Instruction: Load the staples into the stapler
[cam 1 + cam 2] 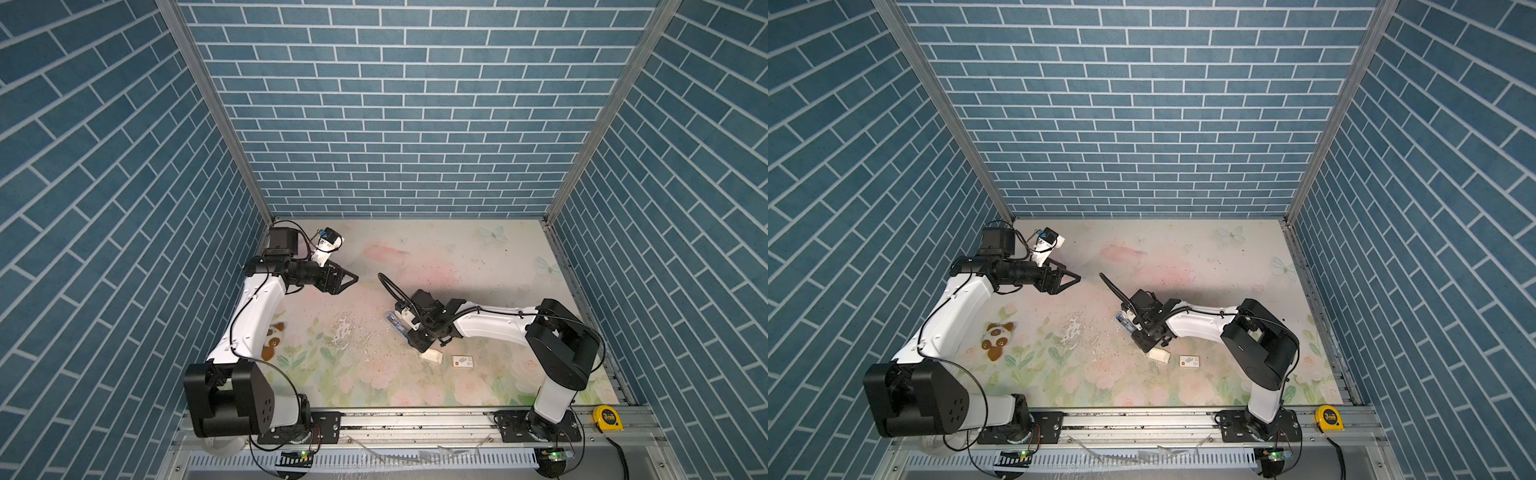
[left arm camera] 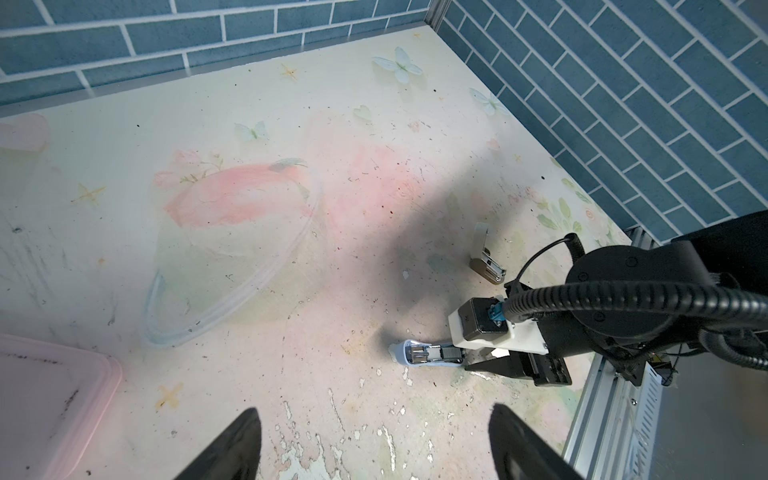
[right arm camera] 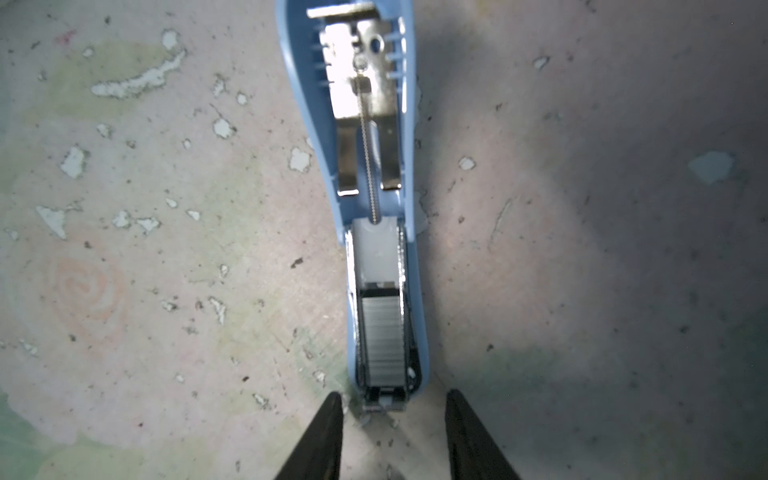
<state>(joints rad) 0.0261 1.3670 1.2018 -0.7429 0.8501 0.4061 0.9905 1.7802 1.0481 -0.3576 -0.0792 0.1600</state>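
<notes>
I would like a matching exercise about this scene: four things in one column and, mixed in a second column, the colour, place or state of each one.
Things
1. stapler
2. staples
3. left hand
4. tape measure

Descriptions
A. yellow, on the front rail
B. open, holding nothing
C. light blue, lying opened out on the table
D. grey strip inside the stapler's channel

Pairs: 1-C, 2-D, 3-B, 4-A
</notes>
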